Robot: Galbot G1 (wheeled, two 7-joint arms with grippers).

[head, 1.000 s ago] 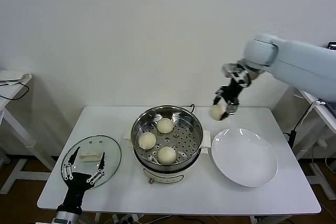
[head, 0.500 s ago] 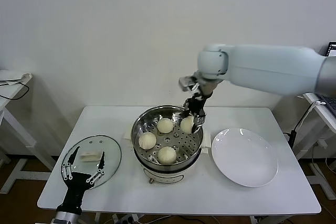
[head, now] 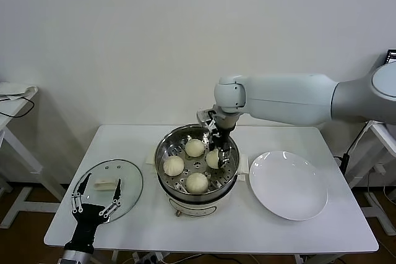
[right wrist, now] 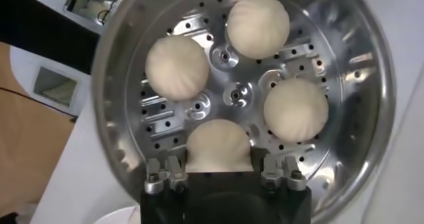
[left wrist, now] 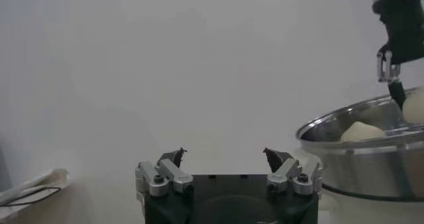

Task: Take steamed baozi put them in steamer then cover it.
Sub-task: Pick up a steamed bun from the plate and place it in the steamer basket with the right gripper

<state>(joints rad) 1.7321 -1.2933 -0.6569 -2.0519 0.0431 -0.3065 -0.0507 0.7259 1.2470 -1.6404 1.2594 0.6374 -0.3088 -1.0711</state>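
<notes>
The steamer [head: 162, 153] stands mid-table with its perforated tray showing. My right gripper [head: 216, 156] reaches down into it and is shut on a steamed baozi [head: 213, 159] at the tray's right side. In the right wrist view that baozi [right wrist: 218, 146] sits between the fingers of the right gripper [right wrist: 218, 171], low over the tray. Three other baozi [right wrist: 177, 67] [right wrist: 258, 25] [right wrist: 295, 109] rest on the tray. The cover [head: 128, 177], a glass lid with a cream handle, lies flat at the front left. My left gripper [head: 96, 201] is open well above it, holding nothing.
A bare white plate [head: 288, 185] lies right of the steamer. Small side tables stand off both ends of the white table [head: 247, 233]. From the left wrist view the steamer's wall [left wrist: 358, 169] shows at the right edge.
My right arm has swung left from above the plate, carrying the baozi over the steamer and down onto the tray. The left arm has not moved.
</notes>
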